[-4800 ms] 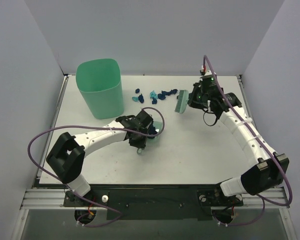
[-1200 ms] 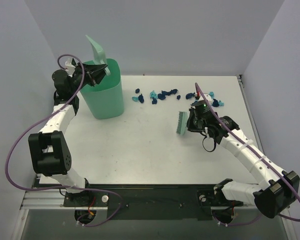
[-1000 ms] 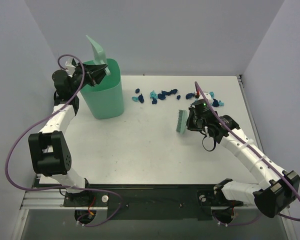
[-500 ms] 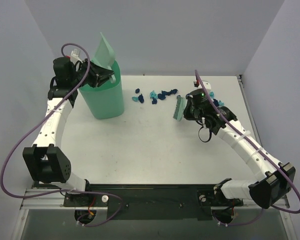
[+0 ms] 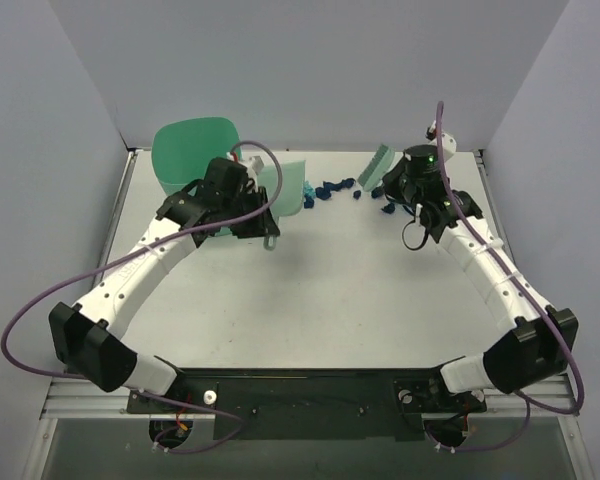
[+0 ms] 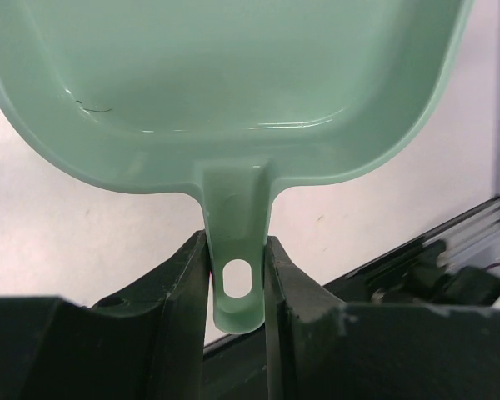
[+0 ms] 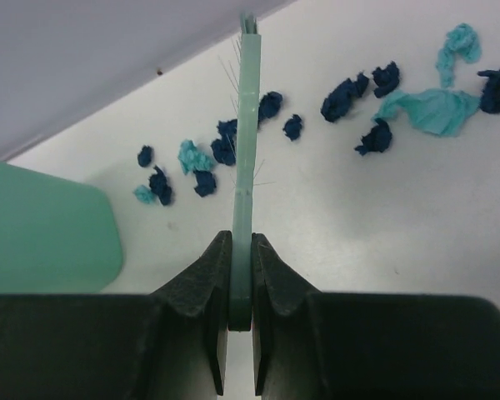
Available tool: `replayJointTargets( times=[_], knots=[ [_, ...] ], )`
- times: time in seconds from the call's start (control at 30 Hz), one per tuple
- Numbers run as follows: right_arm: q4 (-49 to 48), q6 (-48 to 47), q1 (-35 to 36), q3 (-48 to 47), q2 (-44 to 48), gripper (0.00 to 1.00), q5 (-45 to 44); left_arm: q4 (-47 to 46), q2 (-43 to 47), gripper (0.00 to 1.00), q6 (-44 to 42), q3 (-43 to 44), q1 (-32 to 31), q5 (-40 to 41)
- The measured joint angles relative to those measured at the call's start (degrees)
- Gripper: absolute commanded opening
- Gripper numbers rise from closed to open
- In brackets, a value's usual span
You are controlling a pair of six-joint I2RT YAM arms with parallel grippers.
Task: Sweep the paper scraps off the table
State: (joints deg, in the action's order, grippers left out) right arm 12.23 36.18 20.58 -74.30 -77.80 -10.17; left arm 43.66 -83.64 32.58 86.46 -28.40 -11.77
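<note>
The paper scraps [image 5: 330, 187], navy and turquoise bits, lie in a row on the far part of the white table [image 5: 310, 290]; they also show in the right wrist view [image 7: 202, 162] and further right there [image 7: 375, 96]. My left gripper [image 5: 263, 215] is shut on the handle [image 6: 237, 250] of the mint-green dustpan [image 5: 285, 187], held just right of the bin, its pan [image 6: 233, 83] empty. My right gripper [image 5: 395, 173] is shut on the mint-green brush [image 5: 377, 163], which points at the far edge above the scraps; its handle [image 7: 244, 183] sits between my jaws.
The tall mint-green bin [image 5: 190, 160] stands at the far left corner, just behind the left gripper. More scraps [image 5: 387, 206] lie under the right wrist. A mint-green surface [image 7: 42, 225] fills the left of the right wrist view. Grey walls close in on three sides.
The left arm has brought the dustpan from above the bin down and right, beside the scraps. The right arm has carried the brush farther back and slightly right, behind the scraps.
</note>
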Motion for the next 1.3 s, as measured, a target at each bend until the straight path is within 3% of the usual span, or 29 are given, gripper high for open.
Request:
replayJointTargets(
  times=[0.17,0.33,0.73,1.3],
  knots=[
    [-10.1,6.8,-1.2,-4.6,-9.6,0.0,3.8,5.3,4.0,0.0,-2.0,-10.1,-5.2,8.8],
    [-21.5,15.7,-0.7,-9.9,-22.0,0.0,8.4,9.5,10.5,0.0,-1.8,-18.8,-5.7,17.5],
    [-37.9,28.6,5.2,-21.4,-46.0,0.0,11.1,13.3,13.5,0.0,-2.1,-27.3,-6.1,25.1],
    [-39.0,37.3,6.9,-16.8,-49.6,0.0,12.2,13.7,10.4,0.0,-4.5,-27.6,-6.1,25.0]
  ],
)
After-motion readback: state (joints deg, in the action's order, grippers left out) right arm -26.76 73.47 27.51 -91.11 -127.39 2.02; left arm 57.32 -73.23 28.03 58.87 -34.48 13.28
